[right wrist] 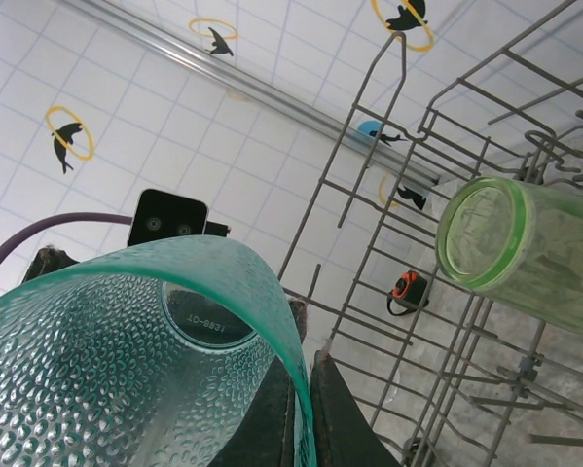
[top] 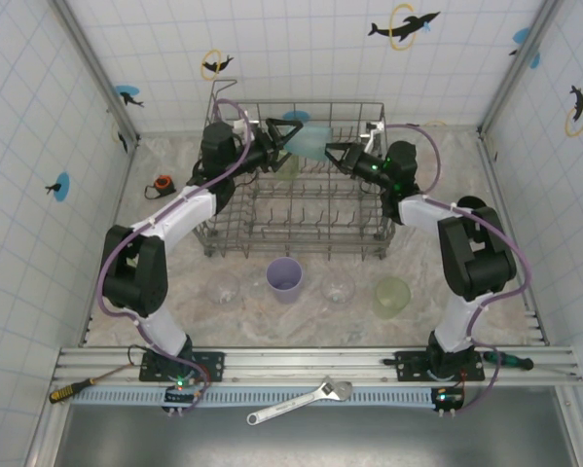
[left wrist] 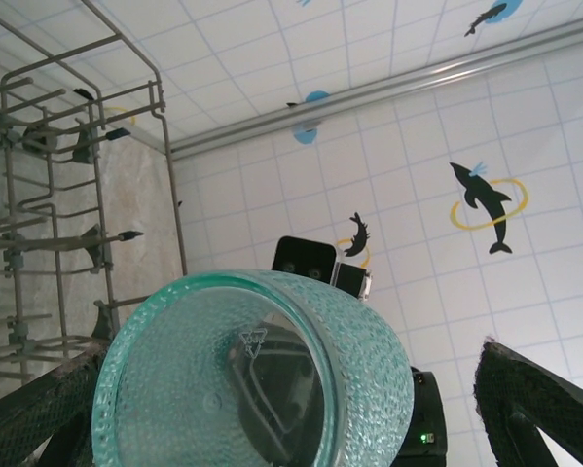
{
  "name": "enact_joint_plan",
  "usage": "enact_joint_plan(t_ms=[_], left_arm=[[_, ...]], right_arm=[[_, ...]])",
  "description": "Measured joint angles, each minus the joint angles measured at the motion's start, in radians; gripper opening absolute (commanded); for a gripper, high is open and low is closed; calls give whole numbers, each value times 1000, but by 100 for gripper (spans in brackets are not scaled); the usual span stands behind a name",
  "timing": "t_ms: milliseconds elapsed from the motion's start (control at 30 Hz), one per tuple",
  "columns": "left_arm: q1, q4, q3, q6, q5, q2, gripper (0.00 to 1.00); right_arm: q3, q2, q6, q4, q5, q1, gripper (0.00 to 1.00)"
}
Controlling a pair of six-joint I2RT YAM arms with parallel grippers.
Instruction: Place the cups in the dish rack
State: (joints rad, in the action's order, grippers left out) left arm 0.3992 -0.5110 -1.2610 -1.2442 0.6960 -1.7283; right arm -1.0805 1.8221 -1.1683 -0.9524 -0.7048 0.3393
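A teal cup hangs on its side over the far edge of the dish rack. My right gripper is shut on its rim, one finger inside the wall and one outside. The cup's bumpy inside faces the right wrist camera. My left gripper stands open at the cup's base, its fingers spread wide on either side, apart from it. A green cup stands upside down among the rack's tines. On the table before the rack stand a clear cup, a purple cup, another clear cup and a green cup.
An orange-and-black tape measure lies left of the rack, and shows through the wires. A wrench and screwdrivers lie on the near rail. Tiled walls close the table on three sides.
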Motion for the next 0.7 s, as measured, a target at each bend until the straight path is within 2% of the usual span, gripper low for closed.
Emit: enact_joint_plan(t_ms=[200, 333, 467, 533, 600, 700], left_arm=[[7, -10, 0, -13, 0, -4, 97], [13, -23, 0, -20, 0, -11, 84], [13, -39, 0, -42, -3, -15, 59], [13, -55, 0, -55, -2, -15, 42], [12, -65, 0, -70, -5, -16, 25], [11, -79, 0, -72, -5, -16, 9]], right_arm=[[-13, 2, -5, -16, 0, 12, 0], [-13, 10, -7, -16, -1, 15, 0], [-21, 15, -11, -16, -4, 15, 0], [-25, 16, -16, -18, -4, 15, 0], [-31, 17, -18, -18, -6, 14, 8], [-45, 19, -18, -10, -9, 14, 16]])
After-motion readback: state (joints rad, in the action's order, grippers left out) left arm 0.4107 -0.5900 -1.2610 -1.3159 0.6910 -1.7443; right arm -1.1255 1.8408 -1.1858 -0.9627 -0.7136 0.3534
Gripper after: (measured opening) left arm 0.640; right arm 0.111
